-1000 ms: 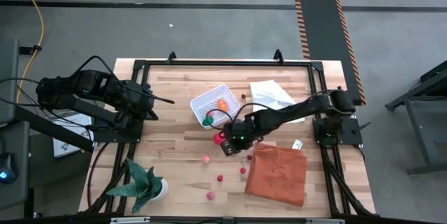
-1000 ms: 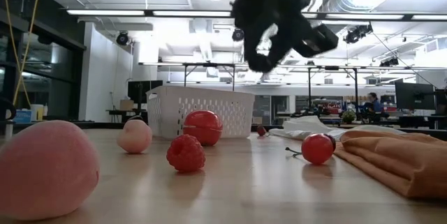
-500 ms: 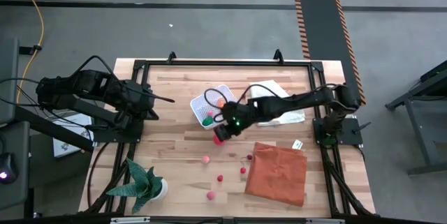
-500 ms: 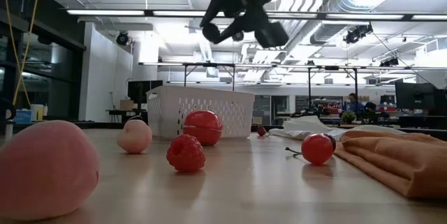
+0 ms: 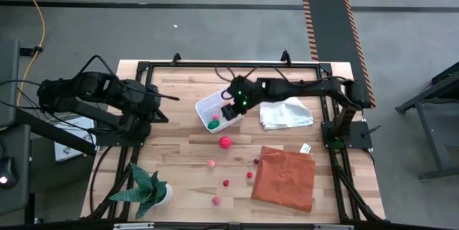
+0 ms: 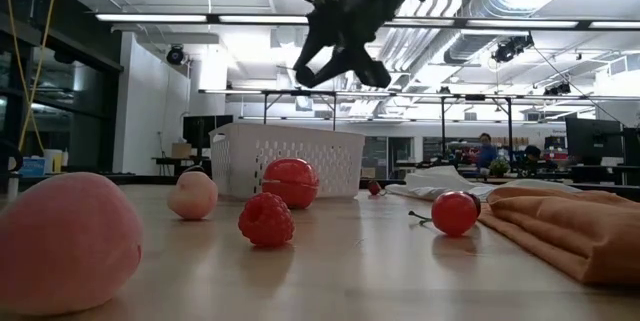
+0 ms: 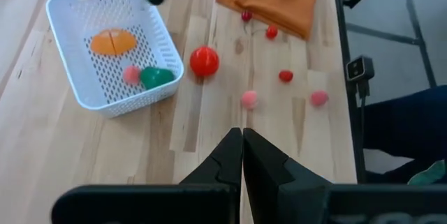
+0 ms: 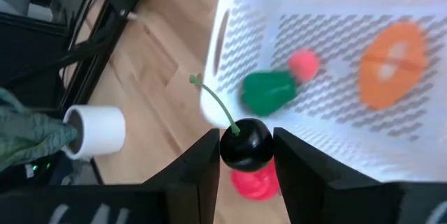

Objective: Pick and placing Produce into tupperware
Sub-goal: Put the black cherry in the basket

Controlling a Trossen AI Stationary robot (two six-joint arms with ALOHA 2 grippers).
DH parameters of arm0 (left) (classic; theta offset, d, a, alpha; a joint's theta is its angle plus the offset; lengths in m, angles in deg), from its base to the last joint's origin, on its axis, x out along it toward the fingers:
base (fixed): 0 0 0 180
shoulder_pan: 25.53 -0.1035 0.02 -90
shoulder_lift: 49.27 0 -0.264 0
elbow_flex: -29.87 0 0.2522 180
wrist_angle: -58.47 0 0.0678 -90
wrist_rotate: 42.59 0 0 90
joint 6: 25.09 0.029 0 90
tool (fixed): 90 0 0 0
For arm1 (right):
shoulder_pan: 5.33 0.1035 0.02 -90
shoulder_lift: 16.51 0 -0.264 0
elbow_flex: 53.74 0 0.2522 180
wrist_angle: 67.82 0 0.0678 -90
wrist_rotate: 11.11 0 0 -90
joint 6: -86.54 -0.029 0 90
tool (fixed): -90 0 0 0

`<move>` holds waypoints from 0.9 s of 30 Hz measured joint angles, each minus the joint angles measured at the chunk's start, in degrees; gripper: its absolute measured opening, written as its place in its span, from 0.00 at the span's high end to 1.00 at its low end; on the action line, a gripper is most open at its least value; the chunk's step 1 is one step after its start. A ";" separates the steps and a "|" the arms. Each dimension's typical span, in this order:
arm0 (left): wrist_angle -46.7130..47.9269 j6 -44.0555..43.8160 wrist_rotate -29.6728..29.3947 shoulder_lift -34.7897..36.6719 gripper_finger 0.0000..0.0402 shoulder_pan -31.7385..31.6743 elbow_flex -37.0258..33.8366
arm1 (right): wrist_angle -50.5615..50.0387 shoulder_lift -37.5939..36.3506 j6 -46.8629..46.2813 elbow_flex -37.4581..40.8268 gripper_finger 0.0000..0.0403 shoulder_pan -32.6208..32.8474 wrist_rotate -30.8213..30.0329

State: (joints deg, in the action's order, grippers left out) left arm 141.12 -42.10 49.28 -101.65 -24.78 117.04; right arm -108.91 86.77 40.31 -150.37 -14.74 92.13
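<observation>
Dark-red cherry (image 8: 246, 144) sits pinched in the right gripper (image 8: 244, 155) above the white tupperware (image 5: 209, 104), which already holds an orange piece (image 7: 114, 41), a green one (image 7: 155, 77) and a pink one. Roughly six pieces remain on the desk (image 5: 179, 155). Left gripper (image 7: 242, 137) waits closed, well apart.

The right gripper (image 8: 246, 155) hung above the tupperware (image 8: 335, 63), its two dark fingers (image 8: 199, 165) clamped on a dark cherry (image 8: 246, 144) whose thin green stem (image 8: 213, 102) curved up and away. Inside the white perforated tub lay a green piece (image 8: 269, 90), a small pink ball (image 8: 303, 63) touching it, and an orange piece (image 8: 392, 63) apart from both. A red ball (image 8: 253, 184) sat on the wooden tabletop (image 8: 164, 77) just outside the tub's rim, partly hidden behind the cherry. Off near the table's edge stood a white pot (image 8: 96, 130) with green spiky leaves (image 8: 28, 130).
</observation>
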 joint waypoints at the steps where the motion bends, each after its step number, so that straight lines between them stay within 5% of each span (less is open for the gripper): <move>1: -0.46 -0.06 -0.16 -0.10 0.99 0.00 0.01 | 0.00 0.00 0.72 0.00 0.72 -0.68 0.12; 27: -5.79 -1.73 -2.38 -12.55 0.99 0.00 0.00 | -3.23 4.11 20.31 -0.04 0.72 -6.84 2.87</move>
State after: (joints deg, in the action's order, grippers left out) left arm 135.33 -43.83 46.90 -114.20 -24.78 117.04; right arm -112.14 90.88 60.62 -150.41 -21.58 95.00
